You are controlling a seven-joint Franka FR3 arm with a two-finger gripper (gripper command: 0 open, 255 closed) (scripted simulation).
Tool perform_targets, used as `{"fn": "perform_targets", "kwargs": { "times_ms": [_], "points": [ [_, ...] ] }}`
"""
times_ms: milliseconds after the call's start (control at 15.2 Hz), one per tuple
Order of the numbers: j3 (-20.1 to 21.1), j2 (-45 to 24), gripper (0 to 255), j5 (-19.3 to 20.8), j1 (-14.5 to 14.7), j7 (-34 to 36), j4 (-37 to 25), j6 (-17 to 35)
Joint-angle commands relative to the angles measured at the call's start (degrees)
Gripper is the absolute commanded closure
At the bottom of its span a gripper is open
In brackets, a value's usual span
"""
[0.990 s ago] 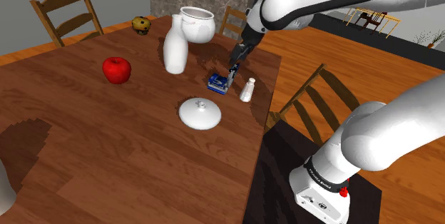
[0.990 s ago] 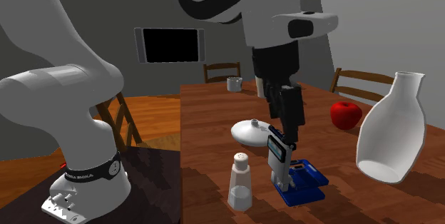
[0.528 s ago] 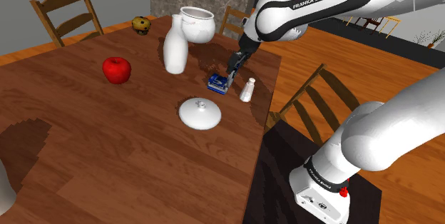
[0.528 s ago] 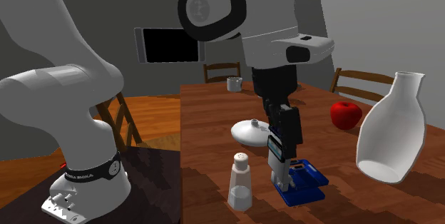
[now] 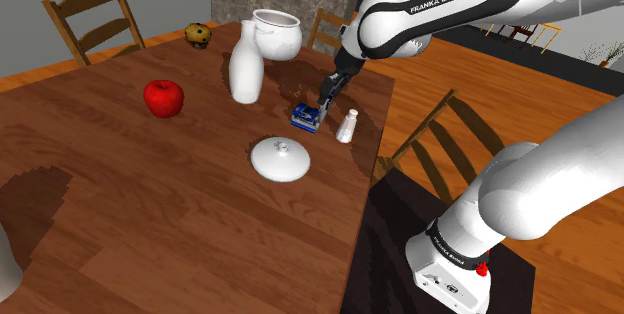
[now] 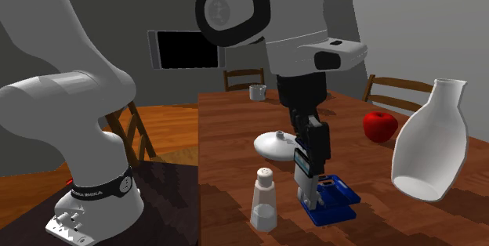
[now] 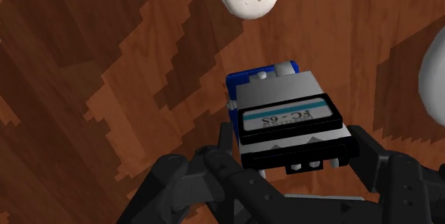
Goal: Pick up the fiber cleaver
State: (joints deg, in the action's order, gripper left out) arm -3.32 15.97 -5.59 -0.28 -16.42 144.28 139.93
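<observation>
The fiber cleaver (image 5: 306,115) stands on the wooden table (image 5: 150,212) near its edge by the arm: a blue base with a grey block and a black lid labelled FC-6S (image 7: 289,119). In the second exterior view the cleaver (image 6: 321,193) rests between a shaker and a vase. My gripper (image 7: 294,144) is lowered over it, open, one finger on each side of the black lid with narrow gaps. The fingers (image 6: 317,146) reach down to the cleaver's upper block, and the gripper (image 5: 322,102) comes down on it from above.
A white shaker (image 5: 347,126) stands right beside the cleaver toward the table edge. A white vase (image 5: 246,67), a white lid (image 5: 280,158), a red apple (image 5: 164,96), a white pot (image 5: 276,34) and a muffin (image 5: 198,34) are spread farther off. Chairs ring the table.
The gripper has come down over the cleaver, its fingers now a little lower around the lid. The cleaver has stayed in place on the table.
</observation>
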Motion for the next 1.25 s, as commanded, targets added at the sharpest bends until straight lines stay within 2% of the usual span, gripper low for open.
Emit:
{"fn": "perform_targets", "kwargs": {
  "times_ms": [0, 1056, 1188],
  "points": [
    [0.0, -0.1, 255, 0.0, 0.0, 0.0, 0.1, 0.1],
    [0.3, 5.1, 255, 1.3, -0.5, 1.4, -7.4, -12.6],
    [0.3, 5.1, 255, 1.3, -0.5, 1.4, -7.5, -12.7]
  ]
}}
